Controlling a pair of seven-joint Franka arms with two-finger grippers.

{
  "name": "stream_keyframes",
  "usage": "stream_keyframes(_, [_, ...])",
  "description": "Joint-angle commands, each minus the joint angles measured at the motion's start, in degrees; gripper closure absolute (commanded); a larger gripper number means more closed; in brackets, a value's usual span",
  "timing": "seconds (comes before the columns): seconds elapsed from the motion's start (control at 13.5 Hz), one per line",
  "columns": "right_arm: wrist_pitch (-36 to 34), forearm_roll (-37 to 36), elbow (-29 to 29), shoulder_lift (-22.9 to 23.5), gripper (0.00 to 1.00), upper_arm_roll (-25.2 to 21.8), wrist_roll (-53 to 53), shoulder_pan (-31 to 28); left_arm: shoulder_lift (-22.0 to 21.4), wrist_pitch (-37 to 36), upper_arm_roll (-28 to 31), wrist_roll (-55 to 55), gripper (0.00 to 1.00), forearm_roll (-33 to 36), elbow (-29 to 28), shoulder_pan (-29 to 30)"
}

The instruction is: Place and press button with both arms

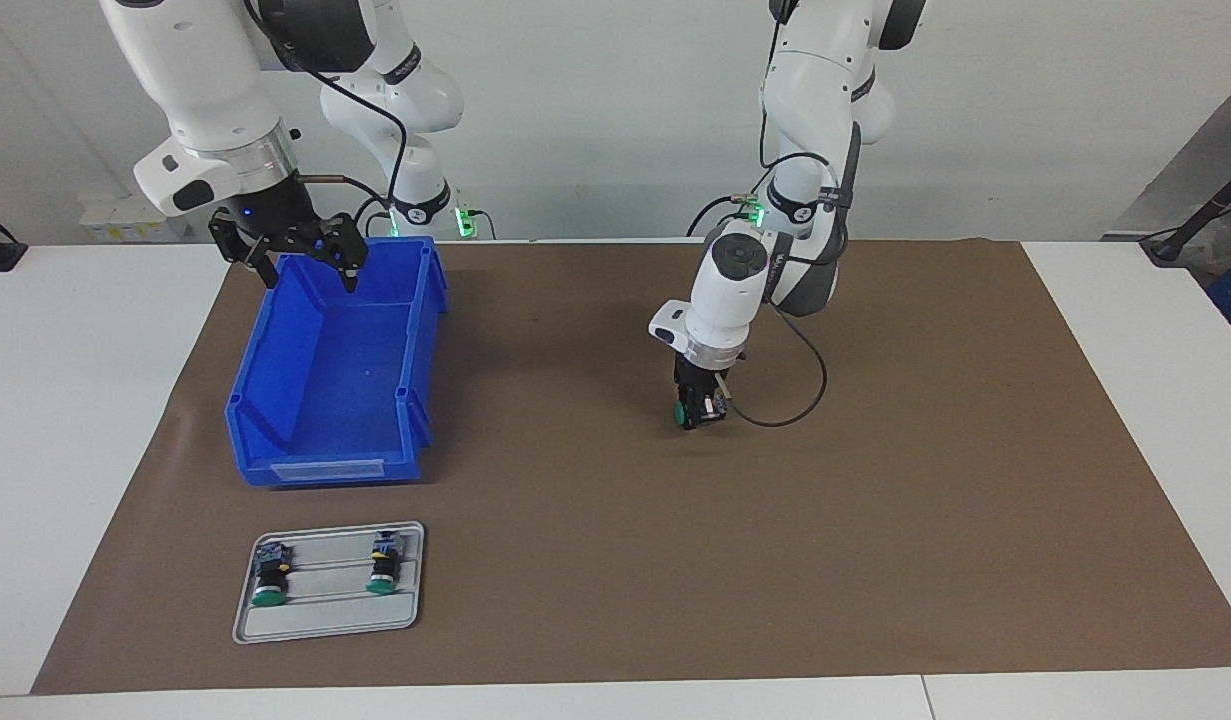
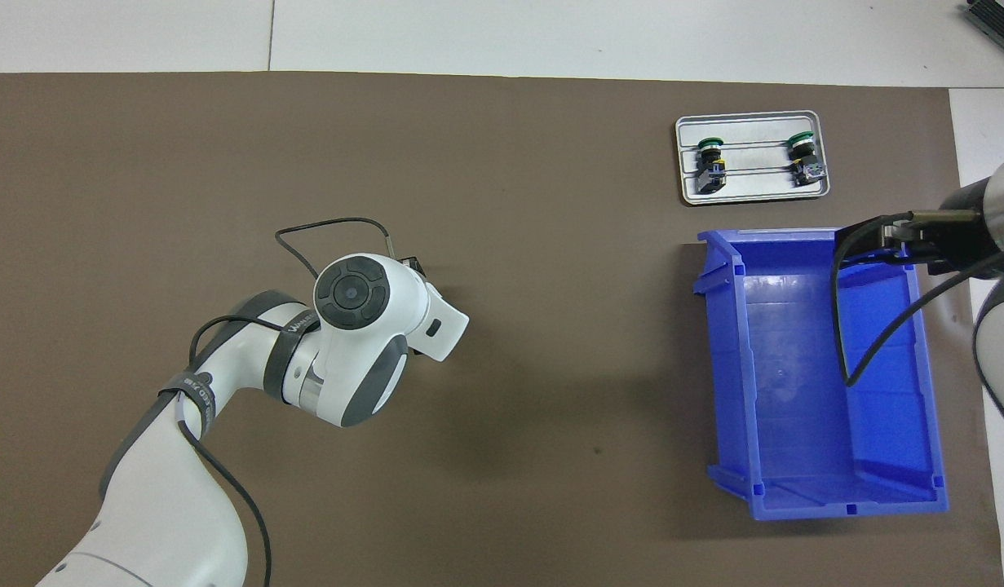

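My left gripper point(image 1: 699, 410) is shut on a button point(image 1: 683, 411) whose green cap points sideways, held at or just above the brown mat point(image 1: 875, 500) near the table's middle. In the overhead view the left wrist point(image 2: 363, 302) hides that gripper and its button. Two more buttons point(image 1: 269, 575) point(image 1: 383, 565) lie on a grey tray point(image 1: 325, 612), which also shows in the overhead view point(image 2: 754, 186) with its buttons point(image 2: 711, 161) point(image 2: 805, 156). My right gripper point(image 1: 311, 282) is open and empty above the blue bin's end nearer to the tray; it also shows in the overhead view point(image 2: 881, 240).
An empty blue bin point(image 1: 325, 380) point(image 2: 795, 391) stands toward the right arm's end of the table, nearer to the robots than the tray. A black cable point(image 1: 810, 395) loops from the left wrist back to the gripper.
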Motion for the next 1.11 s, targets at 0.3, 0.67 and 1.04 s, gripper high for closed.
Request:
stream_keyframes(0.3, [-0.5,0.0,0.1,0.0,0.0,0.5,-1.2,-0.7,-5.1,-3.8,-0.6,0.0,1.0,-2.5,3.1,6.4])
stream_keyframes(0.67, [-0.5,0.0,0.1,0.0,0.0,0.5,-1.2,-0.7,-7.0,-19.6,-0.2,8.5,1.0,-15.2,10.3,12.1])
stream_keyframes(1.04, [-0.5,0.0,0.1,0.0,0.0,0.5,-1.2,-0.7,-9.3,-28.6,-0.3,22.7,1.0,-23.2,9.6,22.9])
